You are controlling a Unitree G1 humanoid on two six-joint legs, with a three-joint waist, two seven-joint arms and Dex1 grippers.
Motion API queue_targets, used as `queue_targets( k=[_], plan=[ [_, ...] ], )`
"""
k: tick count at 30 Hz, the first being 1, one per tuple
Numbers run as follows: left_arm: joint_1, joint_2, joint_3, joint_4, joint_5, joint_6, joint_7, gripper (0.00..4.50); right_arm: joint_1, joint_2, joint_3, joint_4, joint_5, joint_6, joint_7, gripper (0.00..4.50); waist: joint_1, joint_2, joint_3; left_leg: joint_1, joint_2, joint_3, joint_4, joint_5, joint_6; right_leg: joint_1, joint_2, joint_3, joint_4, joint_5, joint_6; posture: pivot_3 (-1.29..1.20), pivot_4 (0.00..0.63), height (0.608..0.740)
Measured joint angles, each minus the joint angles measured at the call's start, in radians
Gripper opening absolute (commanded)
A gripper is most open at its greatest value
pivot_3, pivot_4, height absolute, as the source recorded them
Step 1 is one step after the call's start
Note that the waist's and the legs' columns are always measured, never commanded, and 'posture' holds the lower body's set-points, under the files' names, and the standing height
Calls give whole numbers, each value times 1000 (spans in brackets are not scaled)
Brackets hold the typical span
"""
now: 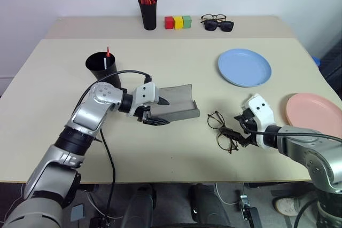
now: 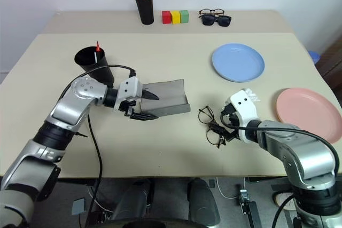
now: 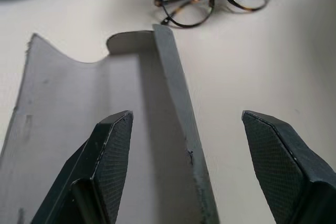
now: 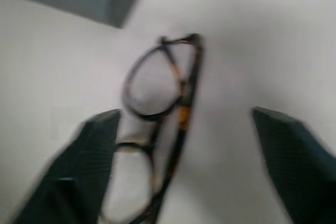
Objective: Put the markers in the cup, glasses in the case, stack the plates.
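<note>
From the head cameras, the left gripper (image 1: 156, 111) is sitting at the open grey case (image 1: 179, 108), jaws apart, while the right gripper (image 1: 241, 128) is reaching at the glasses (image 1: 222, 130) lying on the table (image 1: 160, 148) just beside the case. Left wrist view: fingers are straddling the case's near wall, not squeezing it. Right wrist view (blurry): the glasses are lying between wide-apart fingers, closer to one, not gripped yet.
</note>
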Motion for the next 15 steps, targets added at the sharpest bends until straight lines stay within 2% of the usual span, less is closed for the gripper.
queue_targets(
  k=[5,11,15],
  plan=[
    [146,47,116,-137,-54,98,83,3421,-26,-6,15,-6,9,25,1,61,3,0,0,0,0,0,0,0,0,1,0,0,0,0,0,0,150,740],
    [237,35,312,-228,-168,228,235,3421,-64,-57,26,-41,35,29,32,20,6,-1,-1,1,0,0,1,0,0,2,-1,-1,-1,0,0,0,150,740],
    [309,39,360,-273,-186,272,307,3421,-91,-110,55,-42,28,-10,62,20,6,-1,-1,1,0,0,0,0,0,2,-1,-1,-2,0,0,0,150,740]
  ],
)
